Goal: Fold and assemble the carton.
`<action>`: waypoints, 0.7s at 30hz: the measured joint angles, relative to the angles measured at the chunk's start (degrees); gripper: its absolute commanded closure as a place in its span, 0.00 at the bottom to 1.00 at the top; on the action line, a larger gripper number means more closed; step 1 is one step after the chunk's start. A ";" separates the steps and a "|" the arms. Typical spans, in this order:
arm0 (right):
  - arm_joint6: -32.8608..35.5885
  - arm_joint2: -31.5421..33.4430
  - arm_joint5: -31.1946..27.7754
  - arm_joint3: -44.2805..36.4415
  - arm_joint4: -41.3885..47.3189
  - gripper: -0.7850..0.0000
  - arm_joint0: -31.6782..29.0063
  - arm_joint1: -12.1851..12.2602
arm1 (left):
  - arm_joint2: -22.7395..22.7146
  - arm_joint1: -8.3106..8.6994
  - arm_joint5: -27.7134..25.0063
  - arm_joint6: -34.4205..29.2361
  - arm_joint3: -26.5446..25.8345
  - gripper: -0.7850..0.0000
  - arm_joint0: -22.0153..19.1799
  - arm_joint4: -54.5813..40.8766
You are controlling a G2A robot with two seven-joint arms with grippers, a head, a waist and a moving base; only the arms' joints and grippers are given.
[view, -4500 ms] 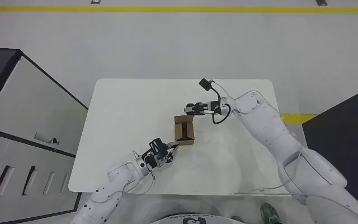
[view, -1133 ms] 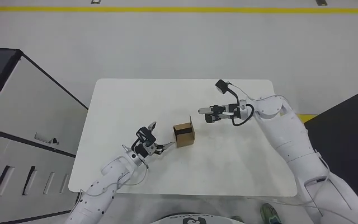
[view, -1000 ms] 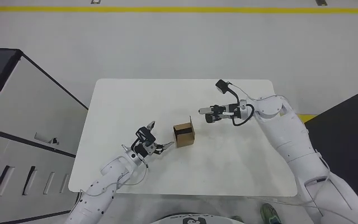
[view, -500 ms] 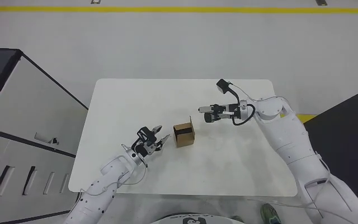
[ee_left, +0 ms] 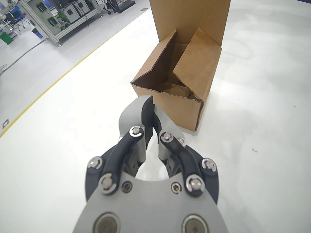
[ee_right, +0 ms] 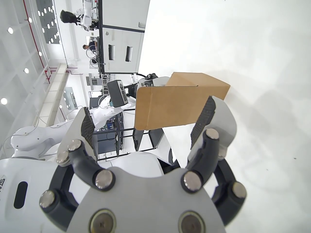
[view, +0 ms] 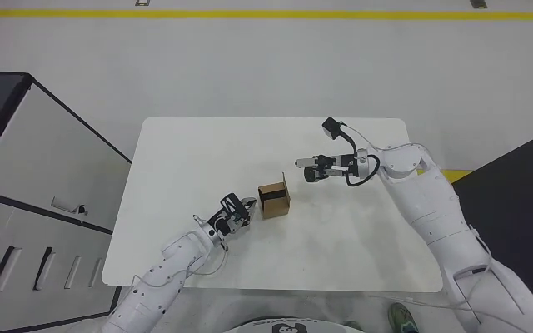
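Cardboard carton just beside left fingers

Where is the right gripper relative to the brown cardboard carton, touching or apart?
Apart. The top view shows bare white table between the open right gripper and the carton with its upright flap.

the upright flap of the carton, straight ahead of the left gripper, runs off the frame edge. inner flaps hide its inside. ahead of the right gripper, the upright flap hides most of the left gripper.
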 measured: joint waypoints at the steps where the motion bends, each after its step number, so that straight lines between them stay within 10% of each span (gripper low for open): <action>1: 0.00 0.00 0.00 0.00 0.00 0.00 0.00 0.00 | 0.00 0.00 0.00 0.00 0.00 1.00 0.00 -0.01; 21: -0.10 0.40 -0.43 -2.16 -1.97 0.00 -0.27 0.36 | 2.39 -0.72 0.04 -0.93 0.70 1.00 -1.79 -0.51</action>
